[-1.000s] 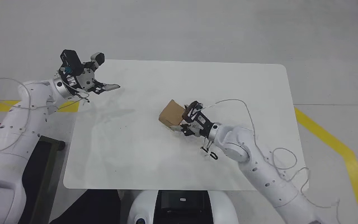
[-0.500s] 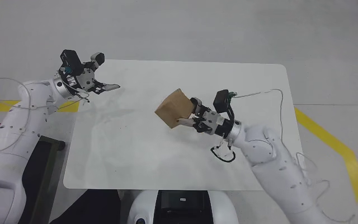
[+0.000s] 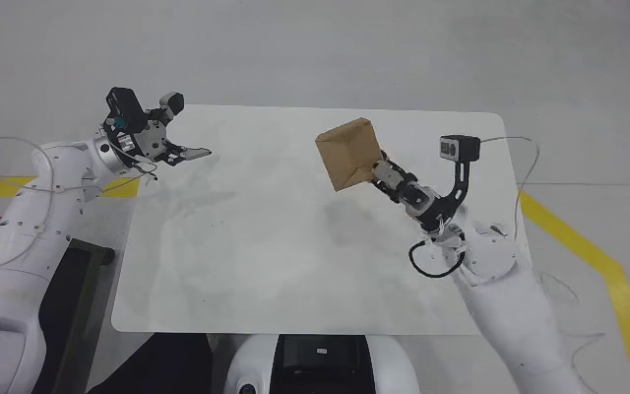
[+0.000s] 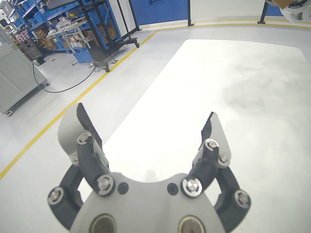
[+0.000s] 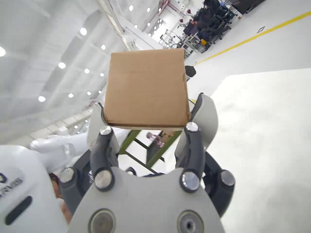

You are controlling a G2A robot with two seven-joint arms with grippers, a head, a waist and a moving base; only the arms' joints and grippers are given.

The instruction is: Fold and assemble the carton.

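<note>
White bench [image 3: 246,246] in a bright factory hall, with yellow lines on the floor around it. Your right tool [image 3: 378,173] is clamped on the carton [image 3: 346,153], one finger on each side of its near edge. It holds the carton tilted in the air over the far right part of the bench, clear of the surface. The right wrist camera gives you what the overhead camera cannot: a flat brown face of the carton set against the ceiling lights, and a layered cardboard edge sitting between the two fingers. Your left tool [image 3: 187,128] hangs at the far left corner of the bench, fingers spread wide and empty. Its wrist camera looks along the bench top and catches a corner of the carton far off, high above the surface.
</note>
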